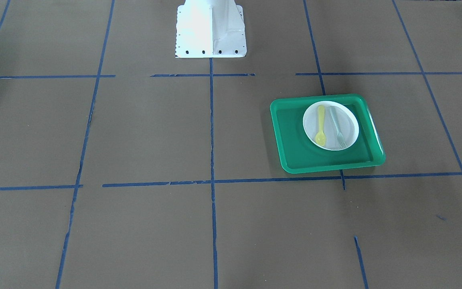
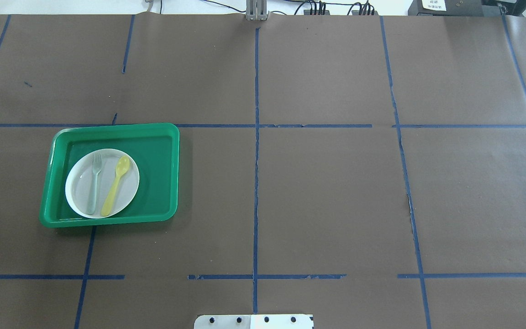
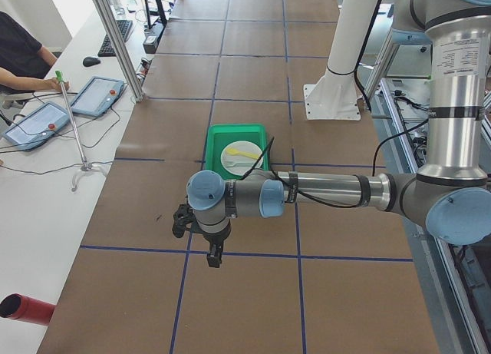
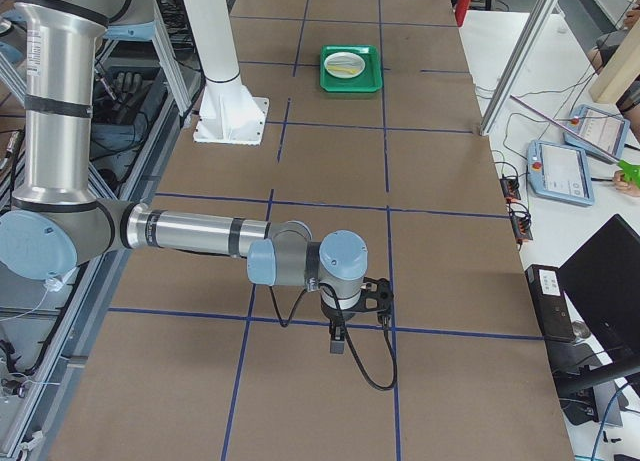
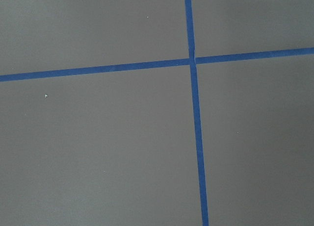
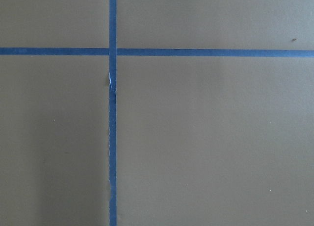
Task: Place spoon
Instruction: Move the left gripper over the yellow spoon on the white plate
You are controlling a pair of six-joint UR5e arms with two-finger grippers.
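Note:
The yellow spoon [image 2: 116,185] lies on the white plate [image 2: 80,196], to the right of a pale grey-green fork [image 2: 94,183], bowl end pointing away from the robot. The plate sits in a green tray [image 2: 162,173] on the table's left half. Spoon [image 1: 321,125], plate [image 1: 351,128] and tray [image 1: 295,156] also show in the front-facing view. My left gripper [image 3: 213,260] hangs above the table well away from the tray; it shows only in the left side view, so I cannot tell its state. My right gripper [image 4: 337,343] shows only in the right side view; I cannot tell its state.
The table is covered in brown paper with a blue tape grid. The robot's white base plate [image 1: 211,32] stands at mid-table on the robot's side. Both wrist views show only paper and tape lines. An operator's desk with tablets [image 3: 96,97] runs along the far side.

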